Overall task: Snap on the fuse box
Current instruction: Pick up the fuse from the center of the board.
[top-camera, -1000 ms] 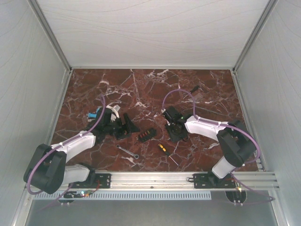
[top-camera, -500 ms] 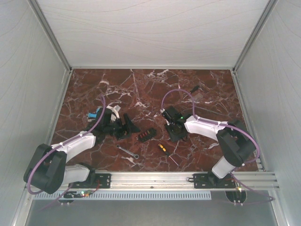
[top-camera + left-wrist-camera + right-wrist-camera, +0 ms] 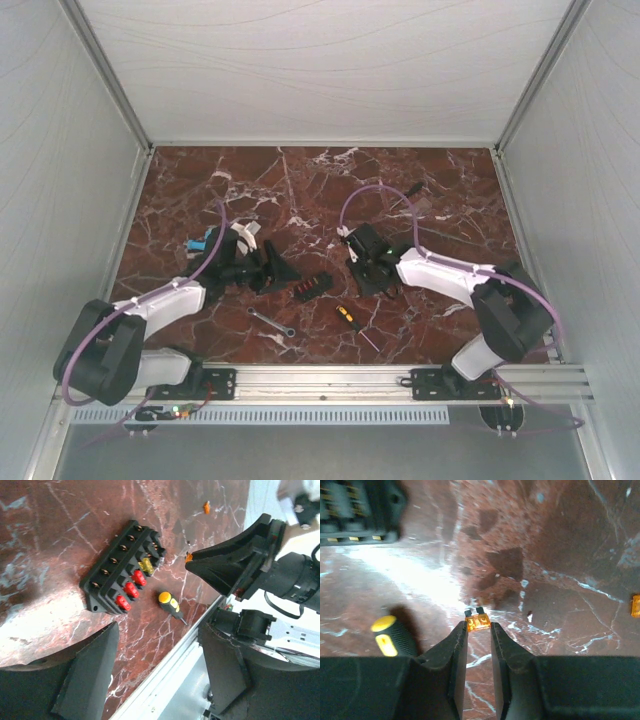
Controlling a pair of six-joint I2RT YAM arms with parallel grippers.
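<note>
Slippage threatens: right gripper (image 3: 478,626) pinches an orange fuse (image 3: 478,623) by its tips alone, so it could twist before reaching the fuse box (image 3: 311,288) between the arms; left gripper (image 3: 159,630) gapes empty.

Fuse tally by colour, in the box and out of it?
red fuses: 3, seated in the fuse box
yellow fuse: 1, same row of the box
orange fuses: 2, this one pinched in the right gripper, the other loose on the table
total: 6
</note>
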